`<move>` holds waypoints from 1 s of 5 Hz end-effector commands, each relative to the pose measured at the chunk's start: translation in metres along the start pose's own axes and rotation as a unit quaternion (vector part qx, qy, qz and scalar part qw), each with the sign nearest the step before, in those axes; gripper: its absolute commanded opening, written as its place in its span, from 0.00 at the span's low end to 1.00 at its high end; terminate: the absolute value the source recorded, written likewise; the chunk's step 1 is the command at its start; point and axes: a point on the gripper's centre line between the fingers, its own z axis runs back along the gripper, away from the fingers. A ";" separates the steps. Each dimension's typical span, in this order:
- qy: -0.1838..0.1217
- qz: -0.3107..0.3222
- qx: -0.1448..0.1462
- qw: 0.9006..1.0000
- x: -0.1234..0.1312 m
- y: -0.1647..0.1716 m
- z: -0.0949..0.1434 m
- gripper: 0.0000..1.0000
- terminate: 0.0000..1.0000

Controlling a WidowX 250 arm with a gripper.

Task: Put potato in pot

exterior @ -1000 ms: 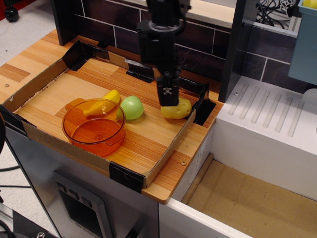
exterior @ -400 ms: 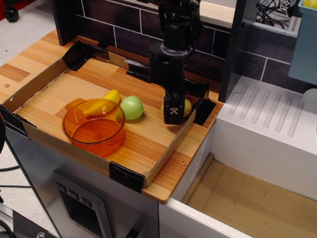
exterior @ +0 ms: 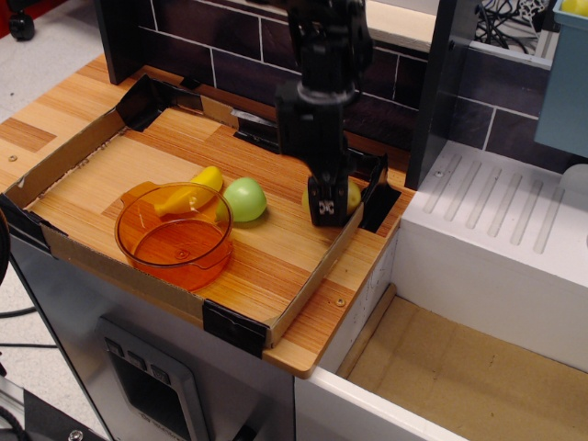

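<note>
The yellow lumpy potato [exterior: 353, 195] lies at the right end of the cardboard tray, near its right wall. My black gripper [exterior: 326, 208] has come straight down over it. The front finger [exterior: 326, 204] covers the potato's middle, so only its yellow ends show on either side. The jaws look closed on the potato, which sits at or just above the tray floor. The transparent orange pot [exterior: 175, 241] stands empty at the tray's front left, well left of the gripper.
A pale green round fruit [exterior: 245, 199] lies between the pot and the potato, and a slim yellow banana-like piece [exterior: 198, 189] behind the pot. The cardboard tray wall [exterior: 317, 276] rims the work area. A dark brick backsplash stands behind it and a white sink unit [exterior: 496, 239] to the right.
My gripper moved right and down from behind the potato to straddle it. It then shifted slightly up and right, and the potato's visible ends shifted with it.
</note>
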 end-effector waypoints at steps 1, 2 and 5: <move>0.063 -0.025 -0.019 0.998 0.035 -0.011 0.094 0.00 0.00; 0.061 -0.041 0.003 0.997 0.066 -0.004 0.099 0.00 0.00; 0.035 -0.077 -0.009 0.996 0.101 0.026 0.074 0.00 0.00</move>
